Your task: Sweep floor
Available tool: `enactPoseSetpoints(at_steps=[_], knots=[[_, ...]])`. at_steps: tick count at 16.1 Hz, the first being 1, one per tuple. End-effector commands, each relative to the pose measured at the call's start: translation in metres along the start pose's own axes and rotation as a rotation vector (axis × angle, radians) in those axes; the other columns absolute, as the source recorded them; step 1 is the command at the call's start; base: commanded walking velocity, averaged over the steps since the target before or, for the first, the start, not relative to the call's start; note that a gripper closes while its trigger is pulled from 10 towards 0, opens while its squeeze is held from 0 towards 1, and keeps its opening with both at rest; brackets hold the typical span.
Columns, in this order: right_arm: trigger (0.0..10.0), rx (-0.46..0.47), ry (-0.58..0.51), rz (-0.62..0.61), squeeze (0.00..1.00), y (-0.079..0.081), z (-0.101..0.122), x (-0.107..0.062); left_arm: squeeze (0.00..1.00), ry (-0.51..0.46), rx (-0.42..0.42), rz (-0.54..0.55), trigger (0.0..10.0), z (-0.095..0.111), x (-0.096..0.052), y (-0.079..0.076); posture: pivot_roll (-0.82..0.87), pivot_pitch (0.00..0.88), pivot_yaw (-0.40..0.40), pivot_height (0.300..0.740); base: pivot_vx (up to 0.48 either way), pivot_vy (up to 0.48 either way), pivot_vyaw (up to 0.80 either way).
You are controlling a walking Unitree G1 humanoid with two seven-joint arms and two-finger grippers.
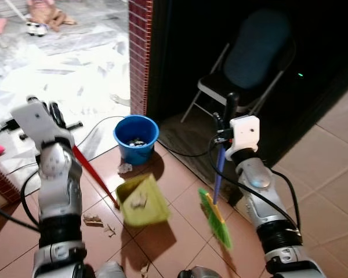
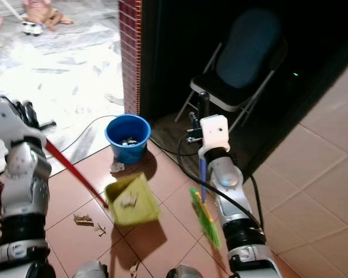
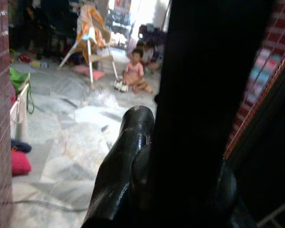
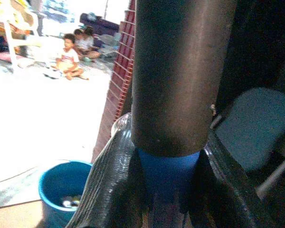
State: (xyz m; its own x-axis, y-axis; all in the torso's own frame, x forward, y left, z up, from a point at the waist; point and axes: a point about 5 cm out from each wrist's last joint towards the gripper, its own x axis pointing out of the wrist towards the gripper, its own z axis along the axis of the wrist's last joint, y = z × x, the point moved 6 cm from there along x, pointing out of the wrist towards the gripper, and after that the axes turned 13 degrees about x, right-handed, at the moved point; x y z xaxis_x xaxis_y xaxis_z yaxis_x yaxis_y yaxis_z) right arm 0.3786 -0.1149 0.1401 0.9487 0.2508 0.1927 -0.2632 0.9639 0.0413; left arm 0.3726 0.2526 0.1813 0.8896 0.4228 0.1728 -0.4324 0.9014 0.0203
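My left gripper [image 1: 55,117] is shut on the red handle [image 1: 96,175] of a yellow-green dustpan [image 1: 151,211]. The pan hangs tilted just above the tiles, with a crumpled scrap [image 1: 139,200] inside. My right gripper [image 1: 223,125] is shut on the broom's blue shaft [image 1: 218,174], just below its black grip [image 4: 175,71]. The green bristles [image 1: 216,220] hang right of the pan. A blue bucket [image 1: 136,138] holding some rubbish stands behind the pan. Paper scraps [image 1: 94,219] lie on the tiles left of the pan, and one more scrap [image 1: 124,168] lies by the bucket.
A red brick pillar [image 1: 140,52] rises behind the bucket. A dark folding chair [image 1: 249,63] stands in the shadowed area at the right, with a black cable [image 1: 182,152] on the floor before it. A person [image 1: 46,13] sits on the pale marble floor far back left.
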Motion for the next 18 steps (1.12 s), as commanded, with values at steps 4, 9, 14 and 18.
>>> enactPoseSetpoints(at_steps=[4, 9, 14, 18], knots=[[10.0, -0.002, -0.041, 0.025, 0.00, 0.002, 0.010, 0.001, 0.00, -0.144, -0.067, 0.048, 10.0, 0.051, 0.011, 0.006, 0.00, 0.000, -0.098, 0.740, 0.000, 0.000, 0.00], [10.0, 0.011, -0.033, 0.032, 0.00, 0.005, 0.006, 0.000, 0.00, -0.205, -0.089, 0.101, 10.0, 0.079, 0.019, 0.024, 0.01, 0.000, -0.091, 0.740, 0.000, 0.000, 0.00], [10.0, 0.012, -0.027, 0.034, 0.00, 0.006, 0.003, -0.001, 0.00, -0.267, -0.141, 0.076, 10.0, 0.109, 0.023, 0.019, 0.02, 0.000, -0.088, 0.740, 0.000, 0.000, 0.00], [10.0, 0.012, -0.025, 0.034, 0.00, 0.007, 0.002, -0.001, 0.00, -0.283, -0.145, 0.081, 10.0, 0.115, 0.026, 0.022, 0.02, 0.000, -0.088, 0.740, 0.154, 0.000, 0.00]])
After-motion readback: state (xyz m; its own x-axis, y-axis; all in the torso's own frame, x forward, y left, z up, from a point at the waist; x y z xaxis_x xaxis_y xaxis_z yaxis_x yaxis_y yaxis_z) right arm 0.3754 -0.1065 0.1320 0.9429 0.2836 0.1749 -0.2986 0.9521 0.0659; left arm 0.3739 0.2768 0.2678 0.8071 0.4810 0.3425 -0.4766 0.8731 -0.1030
